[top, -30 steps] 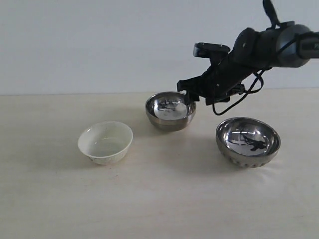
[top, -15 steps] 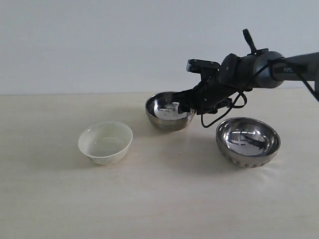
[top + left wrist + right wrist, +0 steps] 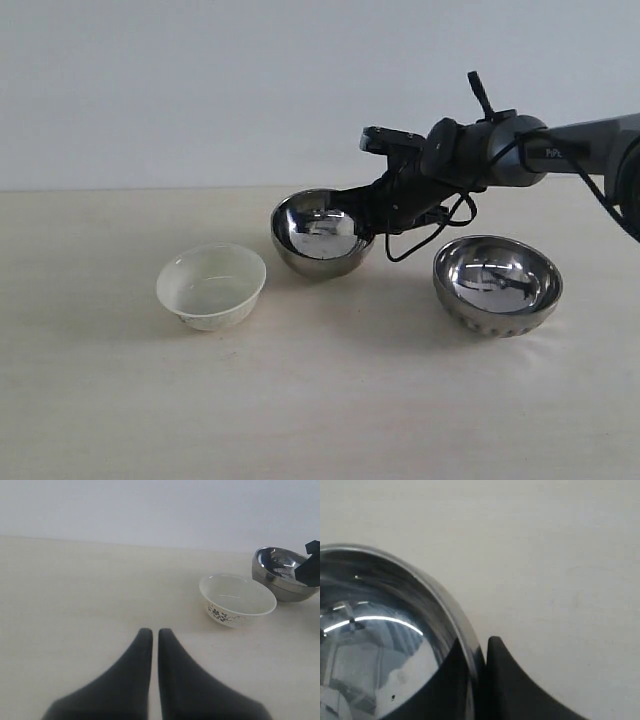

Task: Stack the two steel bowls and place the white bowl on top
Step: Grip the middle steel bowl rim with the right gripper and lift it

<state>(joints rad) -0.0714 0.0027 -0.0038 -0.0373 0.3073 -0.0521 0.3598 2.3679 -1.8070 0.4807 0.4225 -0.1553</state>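
A pale worktop [image 3: 320,400] carries everything. The dark right arm [image 3: 500,150] reaches in from the right of the exterior view and slopes down towards the middle. The ribbed steel bowl [image 3: 497,285] stands upright on the worktop at the right, below the arm and apart from it. The smooth steel bowl [image 3: 315,235] is near the middle, tipped so that its mirror inside faces forward and to the left; whether its base touches the worktop cannot be told. The white bowl [image 3: 211,286] sits upright on the left, near the smooth bowl but not touching it, with a dark flower mark on its outside in the left wrist view.

The right fingers [image 3: 495,652] pinch the smooth bowl's rim on its right side: one finger lies inside the bowl against the shiny wall, the other outside, and the thin rim runs between them. The left fingers [image 3: 147,640] are pressed almost together with only a slit between them, hold nothing, and hover over bare worktop, well apart from the white bowl
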